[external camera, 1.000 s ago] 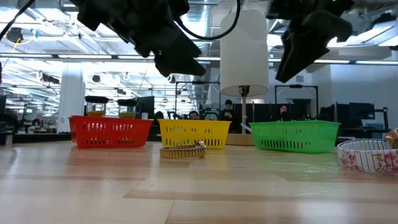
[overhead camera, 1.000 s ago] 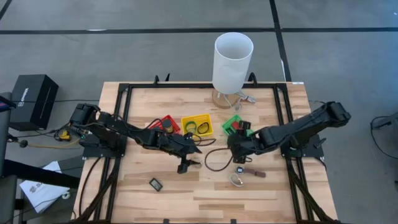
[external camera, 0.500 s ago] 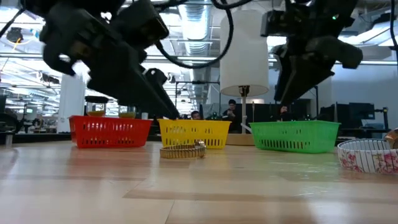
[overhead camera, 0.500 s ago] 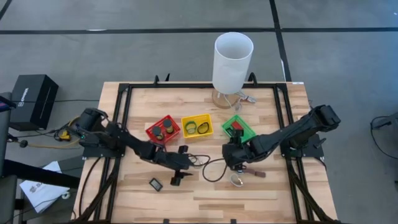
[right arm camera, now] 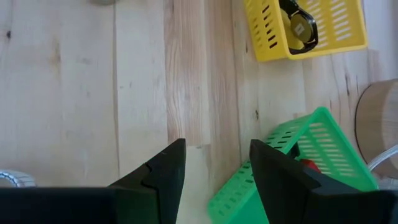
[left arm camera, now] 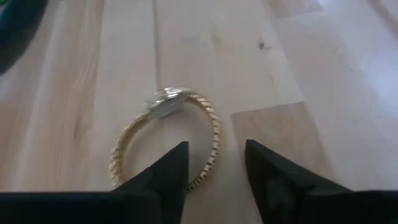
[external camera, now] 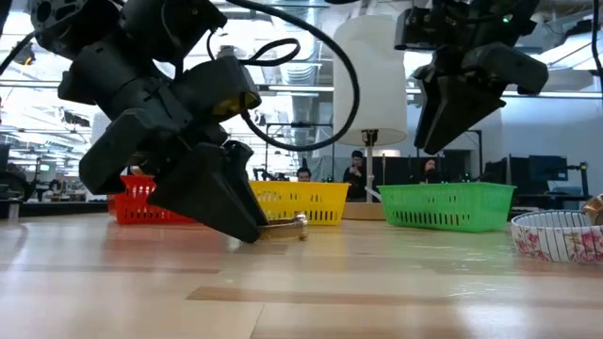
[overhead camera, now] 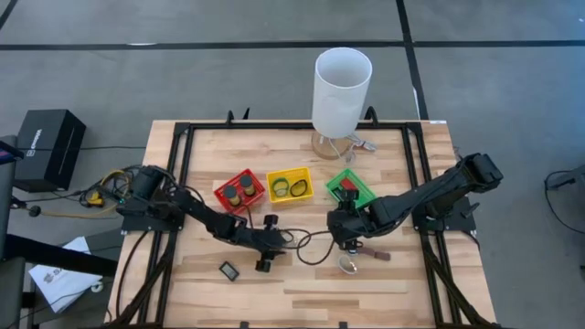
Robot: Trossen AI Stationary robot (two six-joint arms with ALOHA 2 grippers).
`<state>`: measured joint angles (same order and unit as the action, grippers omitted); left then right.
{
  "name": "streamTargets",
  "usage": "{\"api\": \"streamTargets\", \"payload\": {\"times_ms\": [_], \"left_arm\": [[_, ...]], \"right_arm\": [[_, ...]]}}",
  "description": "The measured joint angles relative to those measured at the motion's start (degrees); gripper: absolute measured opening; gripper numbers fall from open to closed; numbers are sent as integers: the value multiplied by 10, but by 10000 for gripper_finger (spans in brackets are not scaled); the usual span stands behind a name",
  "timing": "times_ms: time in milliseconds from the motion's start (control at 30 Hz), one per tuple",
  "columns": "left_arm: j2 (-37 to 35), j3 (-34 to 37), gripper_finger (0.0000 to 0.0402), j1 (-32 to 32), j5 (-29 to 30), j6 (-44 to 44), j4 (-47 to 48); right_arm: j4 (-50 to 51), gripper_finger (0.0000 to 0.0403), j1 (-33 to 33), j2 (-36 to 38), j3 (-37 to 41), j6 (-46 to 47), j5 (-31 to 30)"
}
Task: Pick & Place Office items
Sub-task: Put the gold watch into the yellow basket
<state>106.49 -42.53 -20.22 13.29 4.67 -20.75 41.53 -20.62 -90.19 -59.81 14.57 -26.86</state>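
A thin gold ring-shaped band (left arm camera: pixel 213 127) lies flat on the wooden table, and its edge shows in the low view (external camera: pixel 290 224). My left gripper (left arm camera: pixel 214 163) is open and low over it, tilted down at the table's middle (overhead camera: pixel 263 265) (external camera: pixel 247 229). One arc of the band lies in the gap between the fingers. My right gripper (right arm camera: pixel 214 158) is open and hangs clear above the table just in front of the green basket (overhead camera: pixel 346 239) (external camera: pixel 435 141). A small dark rectangle (overhead camera: pixel 228 270) lies flat near the left gripper. My left gripper straddles one arc of the gold band (left arm camera: pixel 216 144) with open fingers, slanting down from above. I cannot tell whether a fingertip (left arm camera: pixel 177 163) touches the band. The band lies flat on the table.
Red (overhead camera: pixel 239 190), yellow (overhead camera: pixel 290 185) and green (overhead camera: pixel 350 187) baskets stand in a row behind the grippers, each with items inside. A tall white cylinder (overhead camera: pixel 343 87) stands at the far edge. A flowered roll (overhead camera: pixel 348 265) and a brown piece (overhead camera: pixel 377 255) lie below the right gripper.
My left gripper has moved toward the table's near edge and come down from high above to table level at the gold band, staying open. My right gripper has shifted a little toward the near edge. The band has not moved.
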Motion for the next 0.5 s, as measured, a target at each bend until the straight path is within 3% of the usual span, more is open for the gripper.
{"api": "streamTargets", "payload": {"times_ms": [300, 500], "left_arm": [[-29, 2, 17, 10, 2, 1, 10], [-56, 2, 3, 9, 1, -17, 9]], "right_arm": [[0, 171, 0, 0, 0, 0, 0], [0, 171, 0, 0, 0, 0, 0]]}}
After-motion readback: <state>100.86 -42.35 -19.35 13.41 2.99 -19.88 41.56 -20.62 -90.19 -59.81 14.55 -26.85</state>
